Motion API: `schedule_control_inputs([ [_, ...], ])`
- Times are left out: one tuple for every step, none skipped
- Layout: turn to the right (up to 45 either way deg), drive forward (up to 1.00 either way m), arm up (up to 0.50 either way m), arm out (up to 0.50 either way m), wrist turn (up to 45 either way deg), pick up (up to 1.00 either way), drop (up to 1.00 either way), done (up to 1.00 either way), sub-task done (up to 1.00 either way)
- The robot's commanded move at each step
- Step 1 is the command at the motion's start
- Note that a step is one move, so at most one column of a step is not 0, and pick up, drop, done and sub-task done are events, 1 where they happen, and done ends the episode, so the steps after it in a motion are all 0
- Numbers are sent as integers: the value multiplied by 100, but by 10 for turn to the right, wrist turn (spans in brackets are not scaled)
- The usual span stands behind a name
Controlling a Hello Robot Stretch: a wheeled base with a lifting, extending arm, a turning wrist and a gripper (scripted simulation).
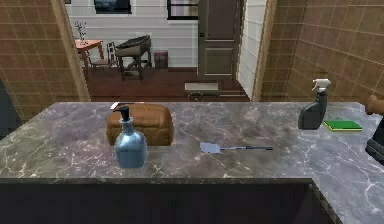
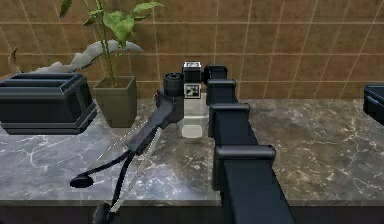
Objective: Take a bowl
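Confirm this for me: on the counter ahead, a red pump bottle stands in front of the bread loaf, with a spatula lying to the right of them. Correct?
Not quite: the pump bottle is blue, not red. The forward view shows it standing in front of the bread loaf, with the spatula lying to the right of them on the counter.

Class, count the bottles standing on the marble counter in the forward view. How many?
2. A blue pump bottle stands before the bread loaf, left of centre; a dark spray bottle stands toward the right, beside a green sponge. Another could hide behind the loaf.
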Motion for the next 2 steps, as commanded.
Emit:
schedule_control_inputs([
  [0, 0, 0, 0, 450, 0, 0, 0, 0],
  [0, 0, 0, 0, 450, 0, 0, 0, 0],
])
